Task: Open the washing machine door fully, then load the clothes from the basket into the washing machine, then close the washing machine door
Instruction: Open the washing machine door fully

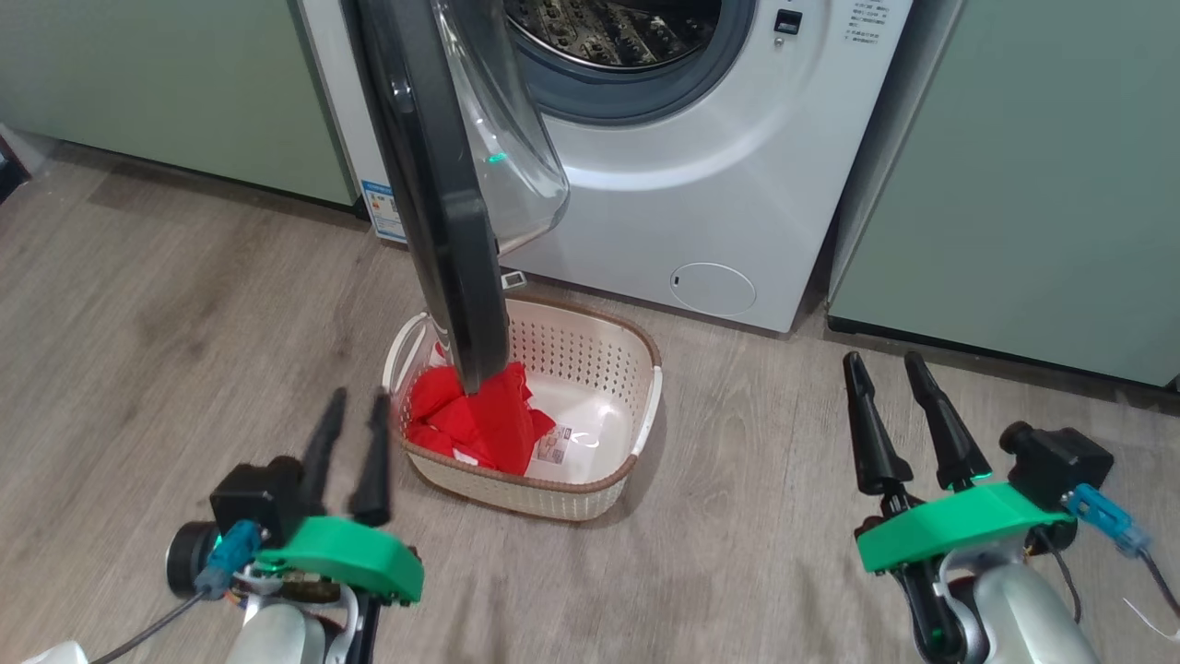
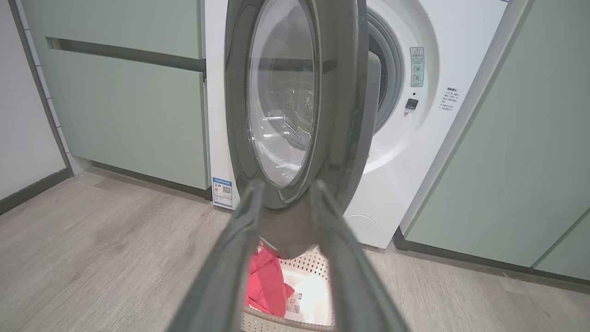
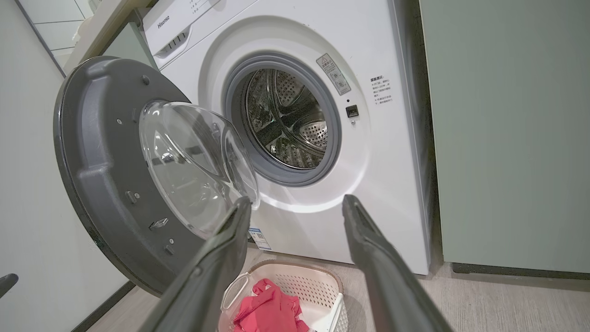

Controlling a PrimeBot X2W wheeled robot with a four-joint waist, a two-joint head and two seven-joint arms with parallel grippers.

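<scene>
1. Upper centre of the head view: the washing machine door [image 1: 442, 184], standing open toward the camera and seen edge-on, with the black rim at the left and the clear glass bowl bulging to the right of it.
2. Directly below the door's lower end: the clothes [image 1: 479, 420], a red heap in the left half of the basket [image 1: 590, 355] (white label visible on the bare bottom beside them).
3. Basket at centre frame on the wood floor [image 1: 184, 323], just in front of the washing machine [image 1: 701, 203] and apart from both grippers.
4. At the top edge, behind the door: the open mouth, with grey gasket [image 1: 645, 92] around steel drum [image 1: 618, 28]. Round service flap [image 1: 713, 289] low on the white front, blue-edged sticker [image 1: 383, 210] left of the door.
5. Lower left of frame: the left gripper [image 1: 359, 397], its 2 fingers slightly parted and holding nothing, tips near the basket's left rim but not touching it.
6. Lower right of frame: the right gripper [image 1: 883, 360], its 2 fingers spread and empty, well apart from the basket, pointing up the frame toward the machine's lower right corner.
7. Pale green cabinets [image 1: 1032, 184] at both sides of the machine.
</scene>
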